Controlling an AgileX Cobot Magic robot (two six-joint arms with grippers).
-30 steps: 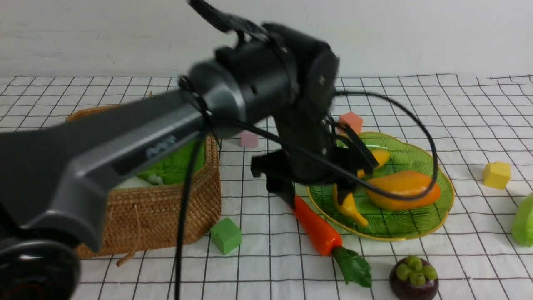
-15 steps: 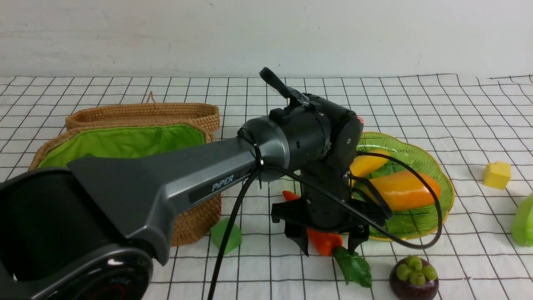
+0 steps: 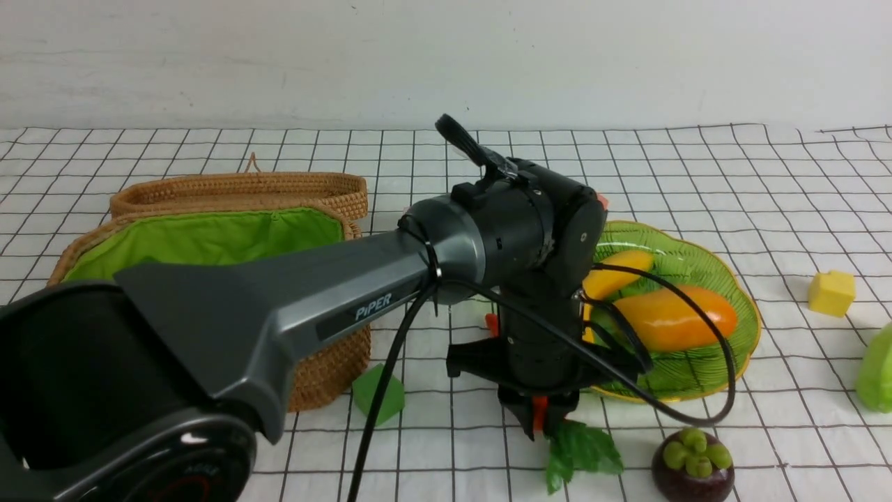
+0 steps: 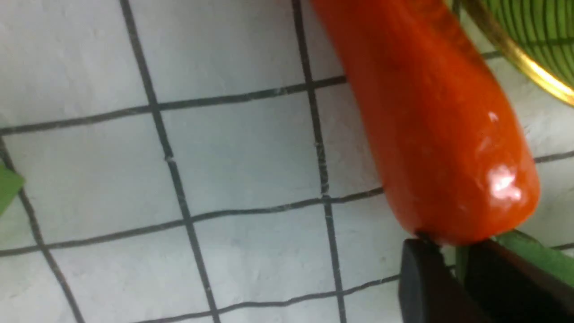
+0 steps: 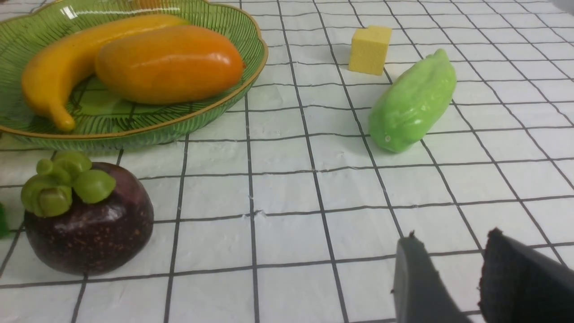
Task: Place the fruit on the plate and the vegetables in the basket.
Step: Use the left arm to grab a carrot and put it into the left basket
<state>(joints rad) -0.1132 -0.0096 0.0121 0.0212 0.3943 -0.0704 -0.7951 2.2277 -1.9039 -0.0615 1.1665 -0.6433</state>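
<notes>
My left gripper (image 3: 540, 418) points down at the cloth and is shut on the orange carrot (image 3: 537, 411) close to its green leaves (image 3: 582, 452). In the left wrist view the carrot (image 4: 430, 125) runs away from the closed gripper (image 4: 453, 255). The green plate (image 3: 704, 387) holds the banana (image 3: 617, 272) and the mango (image 3: 672, 317). The mangosteen (image 5: 89, 224) stands on the cloth in front of the plate (image 5: 179, 121). The pale green vegetable (image 5: 412, 103) lies right of the plate. My right gripper (image 5: 453, 242) is open and empty above bare cloth. The basket (image 3: 209, 237) stands open at left. The radish is hidden.
The wicker lid (image 3: 237, 189) leans behind the basket. A green cube (image 3: 380, 394) lies between the basket and the carrot. A yellow cube (image 3: 831, 291) sits right of the plate, and a red cube (image 3: 601, 201) peeks out behind my left wrist.
My left arm swung forward and came down over the carrot's leafy end. Its jaws closed on the carrot, and the leaves shifted a little.
</notes>
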